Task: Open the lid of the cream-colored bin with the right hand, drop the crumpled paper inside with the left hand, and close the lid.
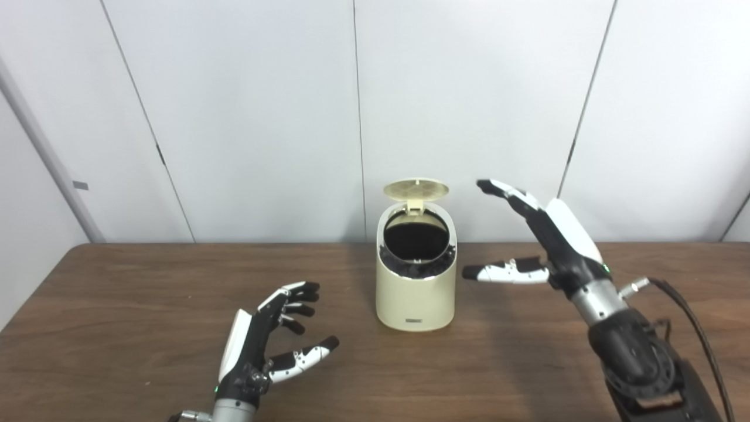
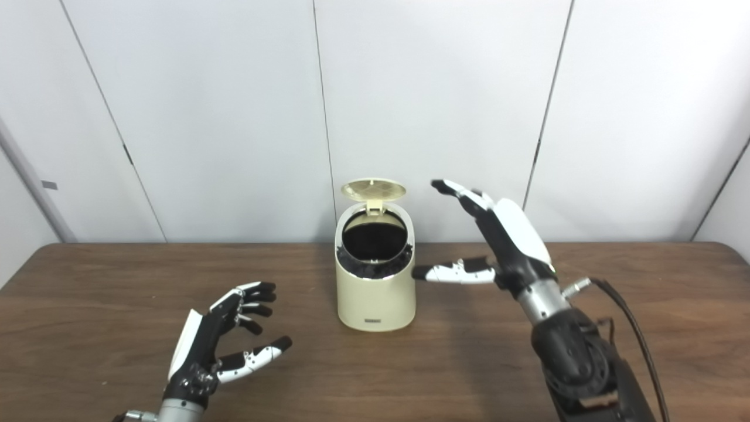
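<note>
Left eye view: one bin [image 1: 416, 293], lid [image 1: 416, 189] up, two empty spread hands.

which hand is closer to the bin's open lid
Right. The right hand is raised just right of the upright lid, fingers open, not touching it. The left hand sits low over the table, front-left of the cream-colored bin, open and empty.

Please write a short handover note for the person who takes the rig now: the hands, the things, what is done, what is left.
Left hand: open, empty, low over the table, left of the bin.
Right hand: open, raised to the right of the bin, touching nothing.
Cream-colored bin: upright mid-table, lid standing open; inside is dark.
Crumpled paper: not visible anywhere; whether it is inside cannot be told.
Done: lid opened.
Left: confirm the paper, close the lid.
</note>
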